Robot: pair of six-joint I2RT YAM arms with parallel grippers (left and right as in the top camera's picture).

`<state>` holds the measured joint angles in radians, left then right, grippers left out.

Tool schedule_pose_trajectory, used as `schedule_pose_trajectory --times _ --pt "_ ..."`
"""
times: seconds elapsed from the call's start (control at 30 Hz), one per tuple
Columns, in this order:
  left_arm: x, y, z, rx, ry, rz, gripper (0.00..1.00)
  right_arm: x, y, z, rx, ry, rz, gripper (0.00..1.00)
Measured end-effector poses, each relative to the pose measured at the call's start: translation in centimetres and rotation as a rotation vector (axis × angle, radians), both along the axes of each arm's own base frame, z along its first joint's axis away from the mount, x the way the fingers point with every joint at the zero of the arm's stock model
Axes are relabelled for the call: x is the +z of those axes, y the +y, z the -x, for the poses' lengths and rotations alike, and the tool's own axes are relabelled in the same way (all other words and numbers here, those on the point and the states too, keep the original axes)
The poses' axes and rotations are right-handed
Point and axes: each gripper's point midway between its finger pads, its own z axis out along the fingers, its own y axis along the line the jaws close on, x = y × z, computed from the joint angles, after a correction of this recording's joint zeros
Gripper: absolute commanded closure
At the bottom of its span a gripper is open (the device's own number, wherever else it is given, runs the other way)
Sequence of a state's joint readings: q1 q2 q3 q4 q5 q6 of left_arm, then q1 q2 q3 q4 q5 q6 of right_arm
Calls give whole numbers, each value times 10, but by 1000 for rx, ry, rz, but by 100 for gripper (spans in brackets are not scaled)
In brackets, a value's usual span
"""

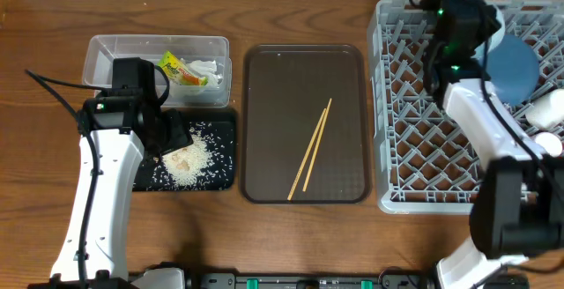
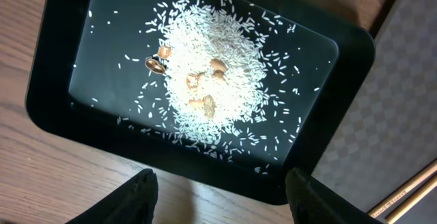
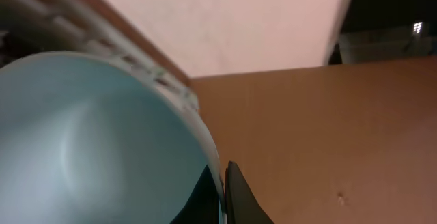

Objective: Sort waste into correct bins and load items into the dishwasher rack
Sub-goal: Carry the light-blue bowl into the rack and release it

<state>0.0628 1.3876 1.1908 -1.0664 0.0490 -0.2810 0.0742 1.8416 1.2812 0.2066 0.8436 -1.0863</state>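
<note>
A heap of white rice scraps, with a few small brown bits mixed in, lies in the middle of the shallow black tray. Stray grains are scattered around the heap. The left gripper hangs directly above this tray, its fingers spread wide with nothing between them.

Just beyond that gripper, toward the far edge of the table, stands the clear tub. It holds the yellow-green snack wrapper and crumpled white tissue. To the gripper's right, two wooden chopsticks lie side by side at a slant on the brown serving tray.

Farther right is the grey dishwasher rack. The right gripper is over its far side, its fingers pressed on the rim of the pale-blue bowl, one finger inside and one outside. Just to the right of that gripper, the dark-blue plate stands in the rack. A cream cup lies beyond the plate, near the rack's right edge.
</note>
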Motion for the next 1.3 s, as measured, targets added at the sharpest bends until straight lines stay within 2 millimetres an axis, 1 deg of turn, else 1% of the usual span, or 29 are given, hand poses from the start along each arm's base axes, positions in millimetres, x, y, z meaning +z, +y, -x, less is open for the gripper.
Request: schedule_pose_trajectory --times 0.1,0.2,0.33,0.57,0.67,0.83,1.0,1.03,1.07,1.13,1.23,1.3 --pt "0 0 0 4 0 1 36 -26 -2 -3 -25 48 8 99" --pt "0 0 0 7 0 2 37 -35 -1 -3 -48 42 3 99" --pt "0 0 0 7 0 2 36 -34 7 -1 -66 26 -6 99" --pt "0 0 0 7 0 2 36 -40 37 2 -38 48 -13 99" --pt "0 0 0 7 0 2 36 -45 47 5 -29 72 -13 99" --pt "0 0 0 7 0 2 37 -49 54 12 -53 89 -26 99" --pt "0 0 0 7 0 2 37 -52 58 24 -103 87 -61 99" --pt "0 0 0 7 0 2 37 -53 59 28 -113 84 -73 97" --pt "0 0 0 7 0 2 37 -55 60 30 -120 81 -82 89" --pt "0 0 0 7 0 2 36 -61 63 38 -141 79 -110 70" --pt "0 0 0 7 0 2 36 -82 73 48 -127 123 -167 64" --pt "0 0 0 7 0 2 36 -93 80 51 -108 141 -215 56"
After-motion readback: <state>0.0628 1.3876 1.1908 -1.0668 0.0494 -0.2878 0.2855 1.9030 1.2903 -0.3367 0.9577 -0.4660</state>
